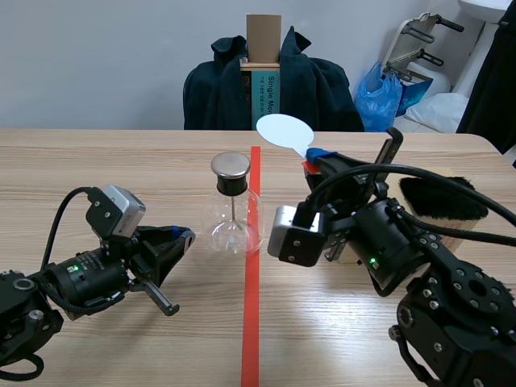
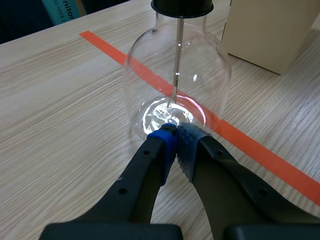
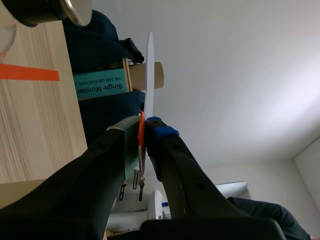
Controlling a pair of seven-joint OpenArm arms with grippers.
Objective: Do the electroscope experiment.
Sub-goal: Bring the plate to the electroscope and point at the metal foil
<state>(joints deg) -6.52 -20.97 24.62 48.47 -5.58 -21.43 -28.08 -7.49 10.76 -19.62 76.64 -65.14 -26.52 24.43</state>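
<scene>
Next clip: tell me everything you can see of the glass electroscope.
The electroscope is a clear, bell-shaped glass flask standing upright on the wooden table, at the orange-red tape line. A round metal cap on a black stopper closes its neck; a thin metal rod hangs down inside. The left gripper, shut, sits at its base; contact unclear.

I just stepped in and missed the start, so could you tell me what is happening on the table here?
The robot is partway through the experiment. The right gripper is shut on the orange-red handle of a white paddle, held up beside the electroscope, clear of its metal cap. The left gripper is shut on nothing, its tips low by the flask's base. A black fur pad lies on the table to the right.
</scene>
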